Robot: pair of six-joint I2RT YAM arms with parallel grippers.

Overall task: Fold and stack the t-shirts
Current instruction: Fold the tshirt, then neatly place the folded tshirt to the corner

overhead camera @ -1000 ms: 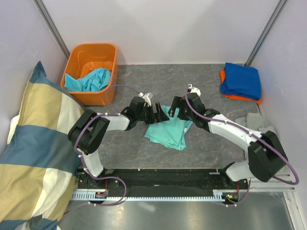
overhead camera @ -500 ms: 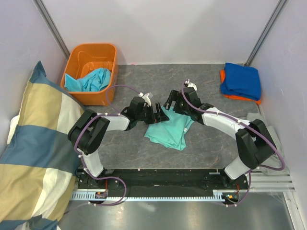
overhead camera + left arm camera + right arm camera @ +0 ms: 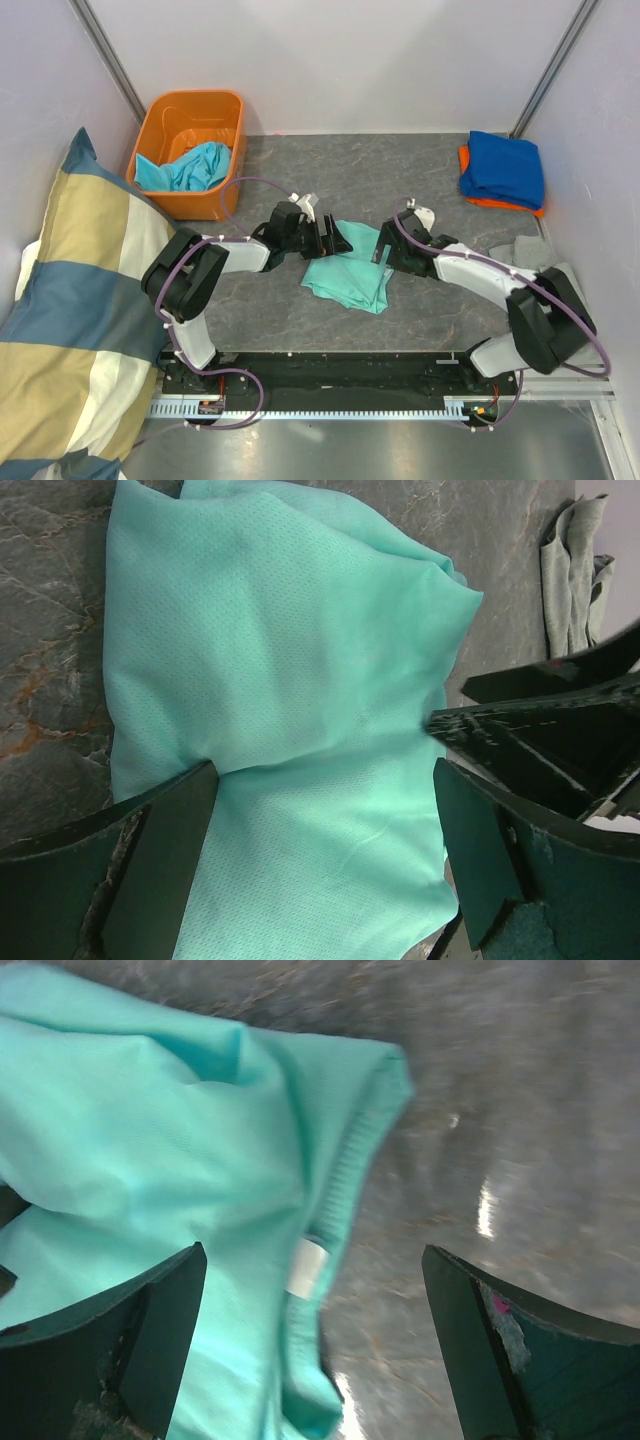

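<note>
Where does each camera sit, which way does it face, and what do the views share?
Top external: above and behind the robot, looking down on the table; left arm and right arm show.
Left wrist: over the mint t-shirt, looking down; left claw open astride it.
Right wrist: faces the shirt's collar edge; right claw open.
Shared: all three see the mint t-shirt.

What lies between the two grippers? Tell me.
The mint t-shirt lies rumpled between the left gripper and the right gripper. The top view shows it best, and both wrist views show it too.
</note>
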